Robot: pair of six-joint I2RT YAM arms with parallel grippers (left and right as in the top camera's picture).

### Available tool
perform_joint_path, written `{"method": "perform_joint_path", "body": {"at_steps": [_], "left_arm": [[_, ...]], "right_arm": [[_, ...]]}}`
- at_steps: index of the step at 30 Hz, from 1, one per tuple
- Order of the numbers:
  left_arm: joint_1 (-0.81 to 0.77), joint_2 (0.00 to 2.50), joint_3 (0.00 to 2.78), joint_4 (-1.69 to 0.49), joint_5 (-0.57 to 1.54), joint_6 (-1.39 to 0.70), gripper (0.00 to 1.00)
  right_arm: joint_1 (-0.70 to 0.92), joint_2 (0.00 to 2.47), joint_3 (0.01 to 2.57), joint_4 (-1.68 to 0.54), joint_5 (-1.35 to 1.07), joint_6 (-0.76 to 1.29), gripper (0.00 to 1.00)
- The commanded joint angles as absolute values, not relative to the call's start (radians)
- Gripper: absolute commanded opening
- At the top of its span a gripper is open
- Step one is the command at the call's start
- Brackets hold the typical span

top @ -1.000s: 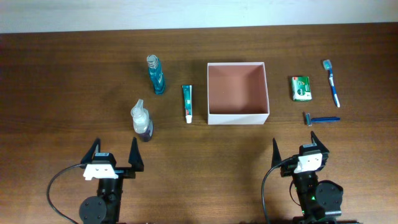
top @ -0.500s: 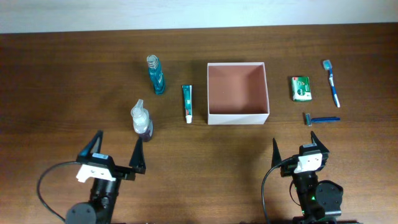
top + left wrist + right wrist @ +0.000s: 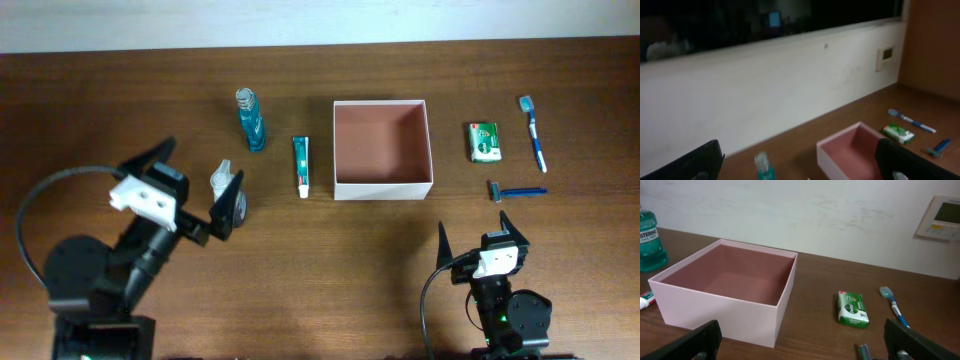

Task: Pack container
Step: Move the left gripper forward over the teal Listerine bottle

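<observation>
- The container (image 3: 383,150) is seen as a square, open-topped box with thin, matt white walls and a smooth reddish-brown inside; its whole floor is exposed to view.
- It is set upright on the dark, wood-grained tabletop (image 3: 560,260), near the far middle, well apart from both grippers.
- On its left, a slim toothpaste tube (image 3: 301,165) is laid flat just beside it. Further out, a translucent teal mouthwash bottle (image 3: 250,120) is stood upright.
- A clear plastic spray bottle (image 3: 222,183) with dark liquid is partly hidden by the left gripper (image 3: 204,158).
- On the container's right, a flat green packet (image 3: 484,141), a blue-and-white toothbrush (image 3: 532,132) and a blue razor (image 3: 516,191) are laid on the wood.
- The left gripper is held released, its black jaws spread wide, with nothing grasped.
- The right gripper (image 3: 474,222) is likewise released, jaws wide apart, near the front edge.
</observation>
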State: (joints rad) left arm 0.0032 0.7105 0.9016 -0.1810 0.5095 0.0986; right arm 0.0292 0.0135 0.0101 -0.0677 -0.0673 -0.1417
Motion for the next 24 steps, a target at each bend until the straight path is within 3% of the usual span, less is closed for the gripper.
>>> {"method": "perform_joint_path", "body": {"at_steps": [1, 11, 18, 21, 24], "left_arm": [[0.009, 0.780, 1.035, -0.239, 0.581, 0.150, 0.99], [0.004, 1.296, 1.731, -1.091, 0.562, 0.263, 0.99], [-0.027, 1.507, 2.000, -1.245, 0.439, 0.262, 0.99], [-0.095, 1.618, 2.141, -1.375, 0.289, 0.249, 0.99], [-0.160, 1.675, 2.198, -1.419, 0.300, 0.248, 0.99]], "right_arm": [[0.039, 0.003, 0.006, -0.075, -0.051, -0.141, 0.99], [0.039, 0.003, 0.006, -0.075, -0.051, -0.141, 0.99], [0.039, 0.003, 0.006, -0.075, -0.051, -0.141, 0.99], [0.039, 0.003, 0.006, -0.075, -0.051, -0.141, 0.99], [0.039, 0.003, 0.006, -0.075, -0.051, -0.141, 0.99]]}}
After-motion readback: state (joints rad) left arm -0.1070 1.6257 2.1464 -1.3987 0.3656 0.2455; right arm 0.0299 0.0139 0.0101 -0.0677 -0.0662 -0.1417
